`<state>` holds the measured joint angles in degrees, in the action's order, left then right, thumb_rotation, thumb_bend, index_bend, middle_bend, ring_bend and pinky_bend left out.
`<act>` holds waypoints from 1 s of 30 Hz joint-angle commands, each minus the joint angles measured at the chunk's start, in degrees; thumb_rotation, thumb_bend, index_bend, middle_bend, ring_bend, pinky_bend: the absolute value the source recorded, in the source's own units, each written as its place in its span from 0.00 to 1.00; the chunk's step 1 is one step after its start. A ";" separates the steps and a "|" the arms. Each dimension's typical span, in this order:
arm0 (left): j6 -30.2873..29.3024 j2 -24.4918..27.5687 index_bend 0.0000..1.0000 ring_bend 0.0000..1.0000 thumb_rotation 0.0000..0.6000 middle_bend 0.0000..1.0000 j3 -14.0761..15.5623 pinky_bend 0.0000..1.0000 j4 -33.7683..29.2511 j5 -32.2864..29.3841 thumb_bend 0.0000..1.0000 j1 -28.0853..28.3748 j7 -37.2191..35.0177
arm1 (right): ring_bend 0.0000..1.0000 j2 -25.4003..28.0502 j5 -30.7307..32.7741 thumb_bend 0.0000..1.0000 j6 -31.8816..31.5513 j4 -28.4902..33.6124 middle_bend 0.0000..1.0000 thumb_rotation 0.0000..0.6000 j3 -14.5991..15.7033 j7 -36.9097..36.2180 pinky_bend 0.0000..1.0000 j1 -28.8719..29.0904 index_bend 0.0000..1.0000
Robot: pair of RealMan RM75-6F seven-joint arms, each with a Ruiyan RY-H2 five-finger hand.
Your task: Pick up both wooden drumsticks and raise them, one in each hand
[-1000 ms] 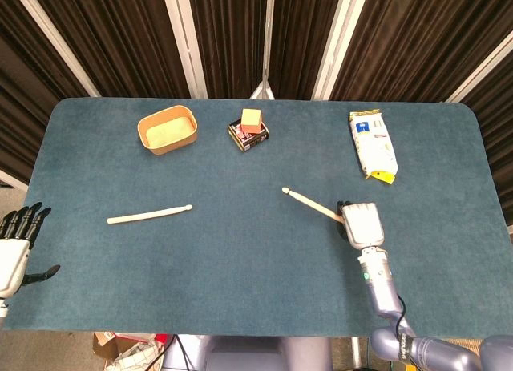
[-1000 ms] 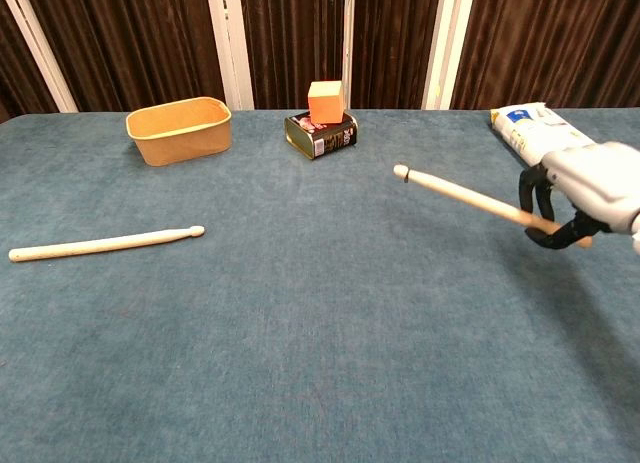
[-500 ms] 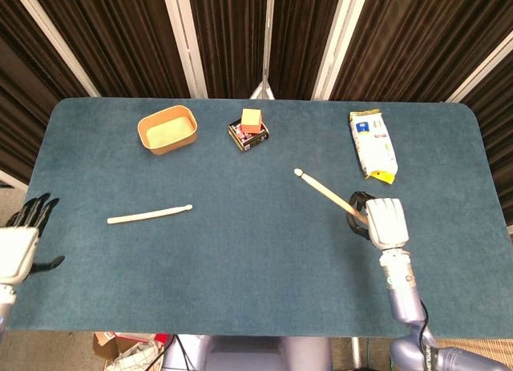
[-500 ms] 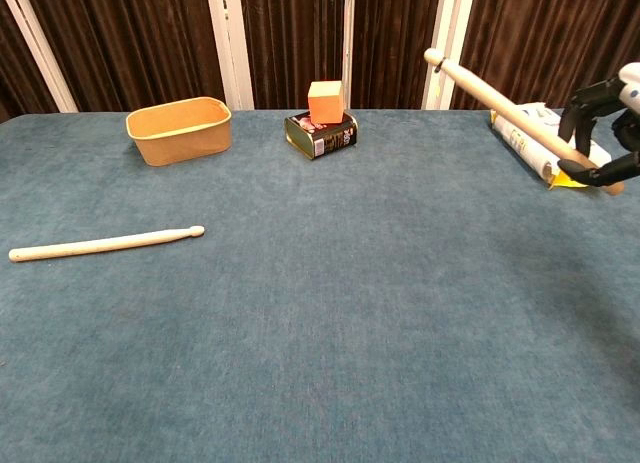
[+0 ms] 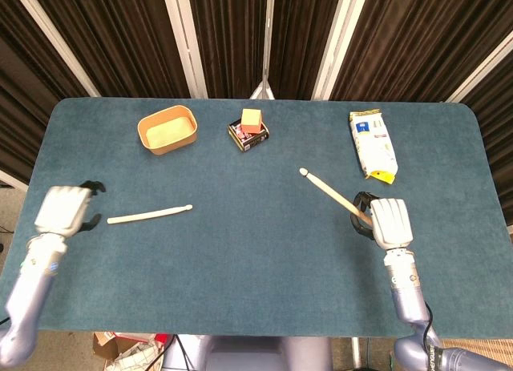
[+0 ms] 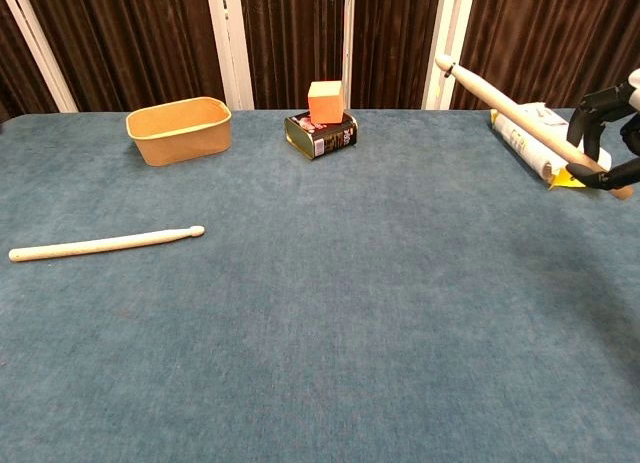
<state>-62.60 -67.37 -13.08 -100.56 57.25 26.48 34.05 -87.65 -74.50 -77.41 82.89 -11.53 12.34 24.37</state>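
Observation:
One wooden drumstick (image 5: 149,215) (image 6: 105,244) lies flat on the blue table at the left, tip toward the middle. My left hand (image 5: 64,210) hovers just left of its butt end, fingers curled and apart from it; the chest view does not show this hand. My right hand (image 5: 387,223) (image 6: 612,133) grips the butt of the other drumstick (image 5: 333,195) (image 6: 510,108), which is raised off the table, its tip pointing up and to the left.
A tan bowl (image 5: 167,129) (image 6: 180,129) sits at the back left. An orange block (image 5: 252,119) (image 6: 326,101) rests on a dark tin (image 6: 320,133) at the back middle. A white packet (image 5: 373,143) (image 6: 530,133) lies at the back right.
My right hand lifted its drumstick well above the table, then held nearly still. My left hand moved from the table's left edge inward to beside the lying drumstick's butt.

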 commanded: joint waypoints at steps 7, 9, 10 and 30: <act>0.83 -12.61 0.32 0.84 1.00 0.35 -0.78 0.97 5.37 -20.26 0.46 10.43 16.26 | 0.89 -0.07 0.29 0.58 0.44 -0.62 0.65 1.00 -0.28 -0.57 0.85 -0.10 0.72; 0.46 -14.58 0.32 0.84 1.00 0.35 -0.32 0.97 6.82 -22.59 0.47 11.34 17.53 | 0.89 -0.09 0.30 0.58 0.60 -0.81 0.65 1.00 -0.25 -0.64 0.85 -0.11 0.72; 0.38 -15.57 0.32 0.84 1.00 0.36 -0.13 0.97 7.47 -23.73 0.47 11.68 17.83 | 0.89 -0.11 0.31 0.58 0.66 -0.89 0.65 1.00 -0.27 -0.69 0.85 -0.11 0.72; -1.53 -24.42 0.40 0.84 1.00 0.41 2.14 0.98 17.90 -27.99 0.49 13.89 17.75 | 0.89 -0.15 0.40 0.58 1.43 -1.99 0.65 1.00 -0.21 -0.85 0.85 -0.36 0.72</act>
<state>-64.10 -91.71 -10.99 -82.78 29.39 40.33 51.84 -87.80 -74.09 -75.98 80.91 -11.75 11.49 24.02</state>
